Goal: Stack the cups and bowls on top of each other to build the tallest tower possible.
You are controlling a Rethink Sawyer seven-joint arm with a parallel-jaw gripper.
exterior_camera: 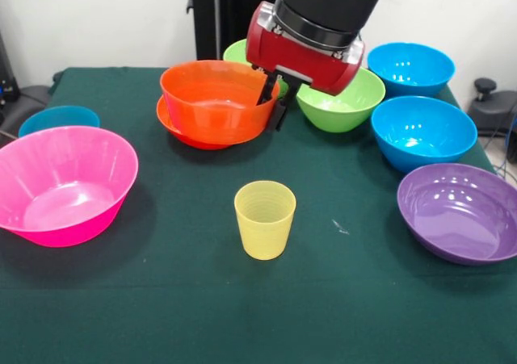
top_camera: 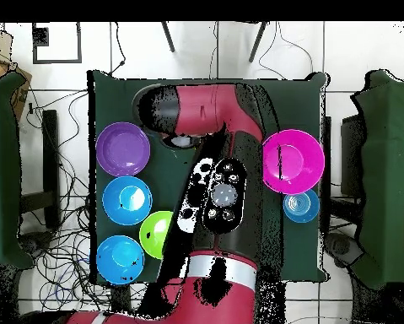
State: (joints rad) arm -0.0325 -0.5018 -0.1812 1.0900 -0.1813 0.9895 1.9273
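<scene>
The green table (exterior_camera: 161,315) is seen to carry all but one bowl, and no tower has yet been raised on it; the bowls are spread singly round the edges, so the task is judged barely begun.

The large pink bowl (exterior_camera: 60,188) is set at the near left, tilted a little toward the camera. Behind it, at the left edge, part of a blue bowl (exterior_camera: 58,118) is seen. The purple bowl (exterior_camera: 462,212) is placed at the near right, and two blue bowls are ranged behind it: one (exterior_camera: 422,131) in the middle right, one (exterior_camera: 410,67) at the far right. In the overhead view these same bowls are found along the table's sides, while the middle is covered by the arm.

At the far centre, two orange bowls (exterior_camera: 214,104) are found, the upper one held in the air above the other; no stacking is to be seen. A lime green bowl (exterior_camera: 343,99) is set just to their right, and the rim of a second green one (exterior_camera: 236,51) is glimpsed behind.

The gripper (exterior_camera: 275,98) is closed at the right rim of the upper orange bowl, with one finger inside the wall and one outside. The rim seems to be pinched, and the bowl is held up by its wall.

The pale-yellow cup (exterior_camera: 265,219) is stood upright, alone, near the centre, well apart from everything, and is untouched.
</scene>
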